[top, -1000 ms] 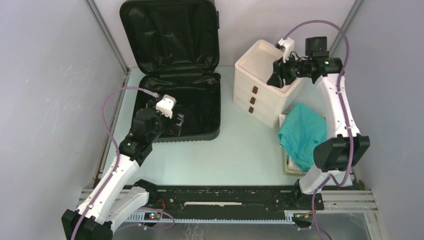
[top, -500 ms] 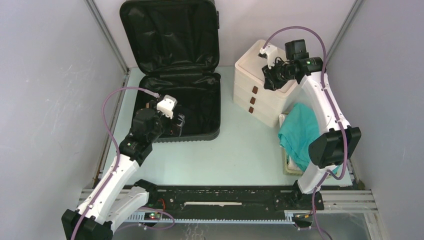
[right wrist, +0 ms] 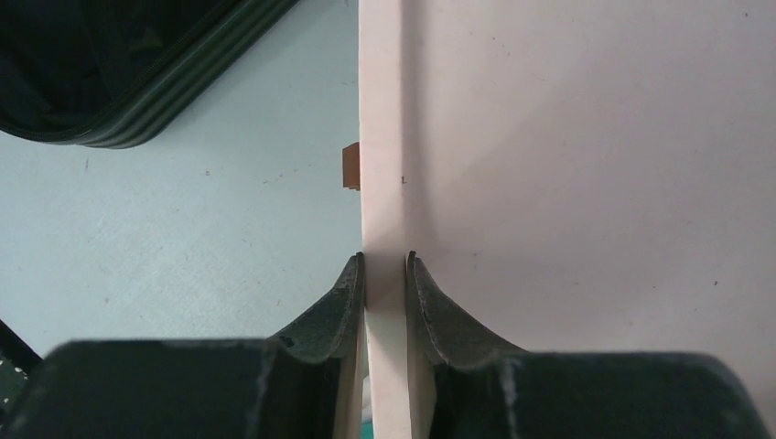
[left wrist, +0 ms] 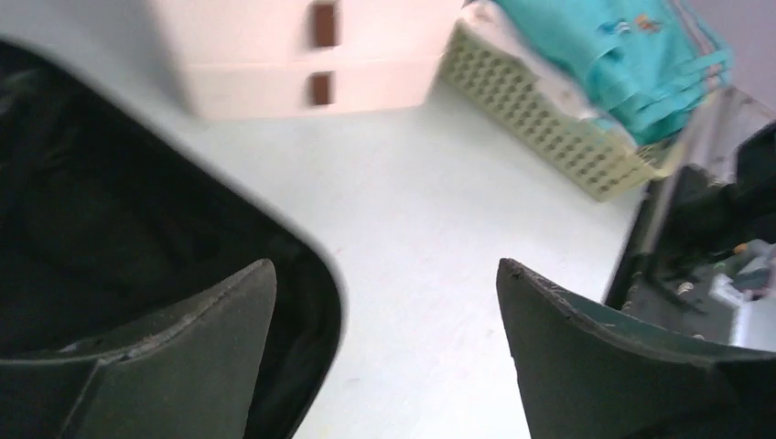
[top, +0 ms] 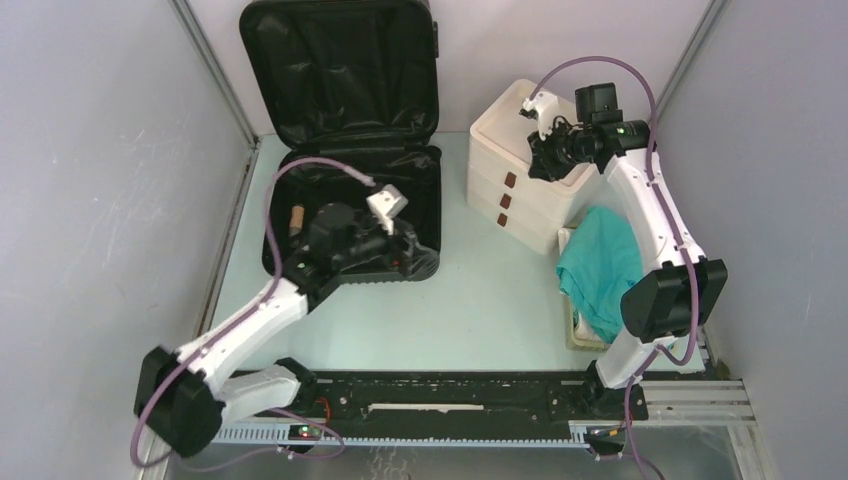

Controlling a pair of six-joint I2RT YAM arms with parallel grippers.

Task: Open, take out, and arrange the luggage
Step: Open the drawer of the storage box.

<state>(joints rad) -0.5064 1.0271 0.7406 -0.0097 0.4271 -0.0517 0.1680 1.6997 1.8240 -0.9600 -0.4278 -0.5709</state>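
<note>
Seen from overhead, the luggage (top: 340, 90) lies open at about 11 o'clock on the pale, smooth table (top: 480, 300). Its round-cornered lid stands up against the back wall, showing crinkled black fabric lining. The ribbed hard-shell base lies flat in front of it.

The left gripper (left wrist: 384, 274) hangs over the base's near right corner. Its dark, wedge-shaped fingers are spread wide and hold nothing.

At 1 o'clock stands the white drawer box (top: 510, 130), blocky and matte plastic, with small brown pulls (top: 508, 180) down its front. The right gripper (right wrist: 385, 261) pinches the thin upright rim of the box's top tray, one curved finger on each face of the wall.

At 3 o'clock, a pale yellow perforated basket (left wrist: 549, 137) holds a rumpled teal cloth (top: 605, 265).
</note>
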